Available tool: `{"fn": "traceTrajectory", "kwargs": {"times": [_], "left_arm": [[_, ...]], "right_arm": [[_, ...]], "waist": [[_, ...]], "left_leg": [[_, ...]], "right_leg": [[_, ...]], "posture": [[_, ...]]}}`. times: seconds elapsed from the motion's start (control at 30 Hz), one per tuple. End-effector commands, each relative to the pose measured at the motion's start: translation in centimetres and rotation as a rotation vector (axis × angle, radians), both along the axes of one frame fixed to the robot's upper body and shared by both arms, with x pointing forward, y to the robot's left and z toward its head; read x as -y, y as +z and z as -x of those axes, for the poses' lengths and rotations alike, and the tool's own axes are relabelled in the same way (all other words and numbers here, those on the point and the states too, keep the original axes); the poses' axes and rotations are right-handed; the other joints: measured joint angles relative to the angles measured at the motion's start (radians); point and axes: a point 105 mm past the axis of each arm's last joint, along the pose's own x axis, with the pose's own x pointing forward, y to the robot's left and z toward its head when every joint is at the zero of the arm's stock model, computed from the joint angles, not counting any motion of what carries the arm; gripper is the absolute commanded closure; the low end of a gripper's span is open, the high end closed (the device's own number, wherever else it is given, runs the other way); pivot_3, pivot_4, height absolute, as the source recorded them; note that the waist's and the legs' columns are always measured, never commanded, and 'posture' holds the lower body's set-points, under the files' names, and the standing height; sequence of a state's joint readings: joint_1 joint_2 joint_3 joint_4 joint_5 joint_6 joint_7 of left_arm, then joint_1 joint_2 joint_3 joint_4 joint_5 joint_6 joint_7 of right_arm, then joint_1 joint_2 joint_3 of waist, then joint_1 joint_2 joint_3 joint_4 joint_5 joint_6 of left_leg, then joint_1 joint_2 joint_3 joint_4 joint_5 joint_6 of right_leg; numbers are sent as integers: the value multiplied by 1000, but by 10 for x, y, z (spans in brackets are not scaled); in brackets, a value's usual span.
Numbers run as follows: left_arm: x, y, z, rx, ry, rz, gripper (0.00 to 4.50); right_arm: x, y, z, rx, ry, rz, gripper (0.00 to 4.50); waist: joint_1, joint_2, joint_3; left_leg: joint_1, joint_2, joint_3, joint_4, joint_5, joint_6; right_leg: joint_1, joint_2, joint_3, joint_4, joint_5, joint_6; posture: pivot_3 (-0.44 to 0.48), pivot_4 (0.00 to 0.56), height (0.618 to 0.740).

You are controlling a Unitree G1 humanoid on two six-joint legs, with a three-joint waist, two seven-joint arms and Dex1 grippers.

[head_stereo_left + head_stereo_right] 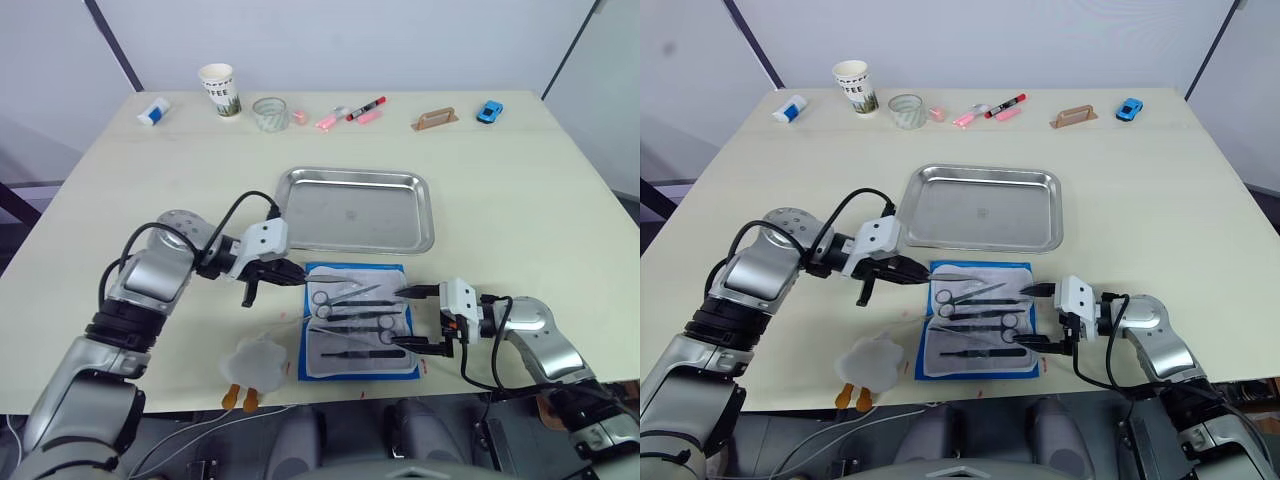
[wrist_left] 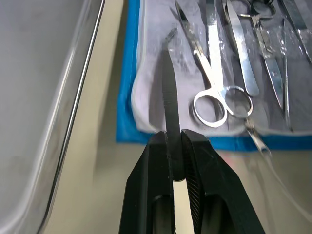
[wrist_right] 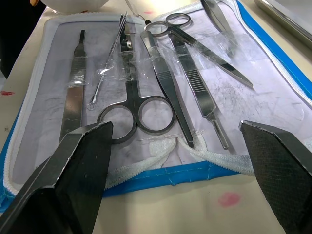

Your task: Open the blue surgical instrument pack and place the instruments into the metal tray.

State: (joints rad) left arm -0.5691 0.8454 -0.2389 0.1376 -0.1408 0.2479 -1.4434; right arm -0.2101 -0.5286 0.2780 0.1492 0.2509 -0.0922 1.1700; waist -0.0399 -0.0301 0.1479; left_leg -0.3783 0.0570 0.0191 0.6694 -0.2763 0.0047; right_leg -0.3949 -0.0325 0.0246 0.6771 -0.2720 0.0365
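Observation:
The blue surgical instrument pack (image 1: 310, 362) lies open near the table's front edge, its pale lining up. Several silver instruments (image 3: 136, 114) rest on it: scissors, forceps and thin handles. My left gripper (image 1: 290, 272) is at the pack's far left corner, shut on a slim dark tweezer-like instrument (image 2: 168, 83) that points out over the lining. My right gripper (image 1: 400, 318) stands open at the pack's right edge, its fingers (image 3: 80, 165) spread wide with nothing between them. The metal tray (image 1: 355, 210) sits just beyond the pack, with nothing in it.
A white crumpled item with orange tabs (image 1: 255, 365) lies left of the pack at the front edge. Along the far edge stand a white bottle (image 1: 153, 112), paper cup (image 1: 220, 90), tape roll (image 1: 270, 113), markers (image 1: 365, 108), brown block (image 1: 435, 119) and blue toy car (image 1: 489, 111).

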Motion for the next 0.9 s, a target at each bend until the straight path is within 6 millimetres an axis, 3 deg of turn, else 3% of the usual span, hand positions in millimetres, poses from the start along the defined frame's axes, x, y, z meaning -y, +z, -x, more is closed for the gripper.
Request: {"fn": "traceTrajectory", "kwargs": {"times": [0.03,0.67,0.9], "left_arm": [[-2,13,4,28,-31,30,4426],[-26,30,15,67,49,34,4426],[-23,58,10,73,135,237,4426]], "right_arm": [[15,-51,9,-151,-74,175,0],[11,-53,10,-154,-60,172,0],[10,-54,11,-156,-61,169,0]], "waist": [[0,-1,0],[0,-5,-3],[0,-5,-3]], "left_leg": [[0,0,0,0,0,0],[0,0,0,-1,0,0],[1,1,0,-1,0,0]], "right_leg": [[0,0,0,0,0,0],[0,0,0,0,0,-1],[0,0,0,0,0,-1]], "posture": [[0,150,737],[0,150,737],[0,150,737]]}}
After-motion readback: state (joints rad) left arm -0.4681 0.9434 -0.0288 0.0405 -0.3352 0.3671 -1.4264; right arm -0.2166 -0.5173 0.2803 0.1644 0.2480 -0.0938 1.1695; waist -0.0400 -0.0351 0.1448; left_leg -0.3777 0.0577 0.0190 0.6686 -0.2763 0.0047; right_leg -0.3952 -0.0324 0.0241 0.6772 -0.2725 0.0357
